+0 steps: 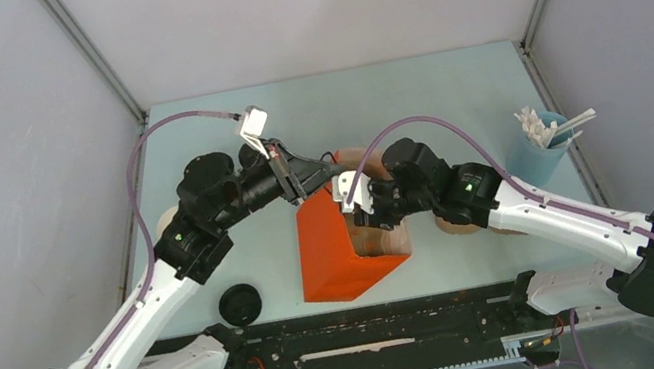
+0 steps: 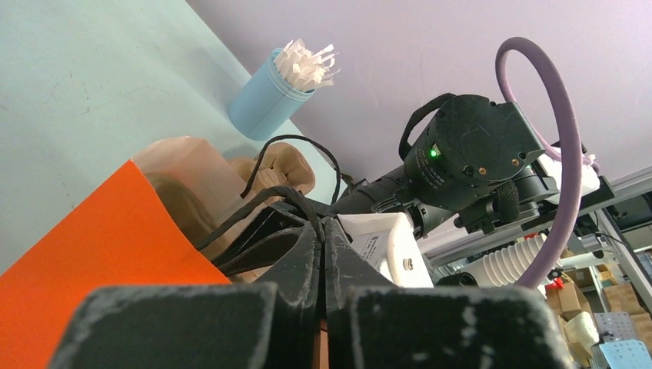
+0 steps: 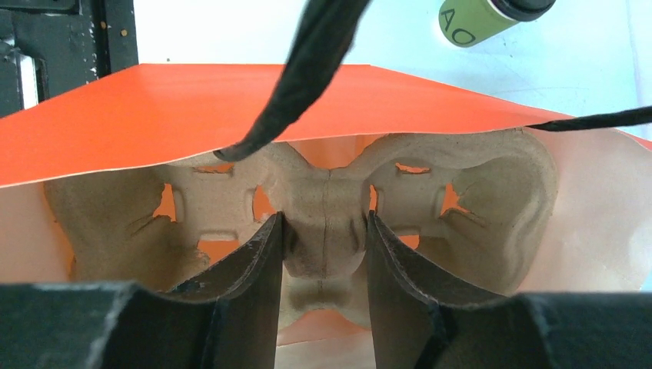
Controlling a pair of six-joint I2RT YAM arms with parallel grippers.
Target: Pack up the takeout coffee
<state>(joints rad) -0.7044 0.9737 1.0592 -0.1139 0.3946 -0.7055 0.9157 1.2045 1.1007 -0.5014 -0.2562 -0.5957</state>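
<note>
Left tool (image 2: 323, 231): closed tight, fingers pressed together over the mouth of the bag, pinching the handle.
Handle (image 2: 288, 196): black cord. It loops up from the bag's rim into the left tool's pinch, and in the right wrist view it crosses the opening as a taut dark strand.
Right tool (image 3: 324, 224): about half open and reaching into the bag. One finger sits on each side of the carrier's middle ridge, gripping it.
Carrier (image 3: 492, 192): moulded brown pulp with round wells to either side of the ridge. It lies inside the bag and fills most of its width.
Bag (image 1: 330, 255): orange paper with a pale inside, at mid-tabletop between the two arms. Its mouth is turned toward the right arm.
Cup (image 3: 470, 19): olive-green with a black cap, printed letters on its side. It sits outside the bag on the tabletop, past the bag's far orange wall. The frame edge cuts it off, so I cannot tell whether it is upright or on its side.
Loose lid (image 1: 241, 306): black and round, flat on the tabletop just beside the bag's near-left corner, by the left arm.
Holder (image 1: 534, 158): light-blue tumbler at the right edge, well apart from the bag.
Sticks (image 2: 307, 65): white, bunched upright in the holder.
Tabletop (image 1: 389, 97): pale blue-green.
</note>
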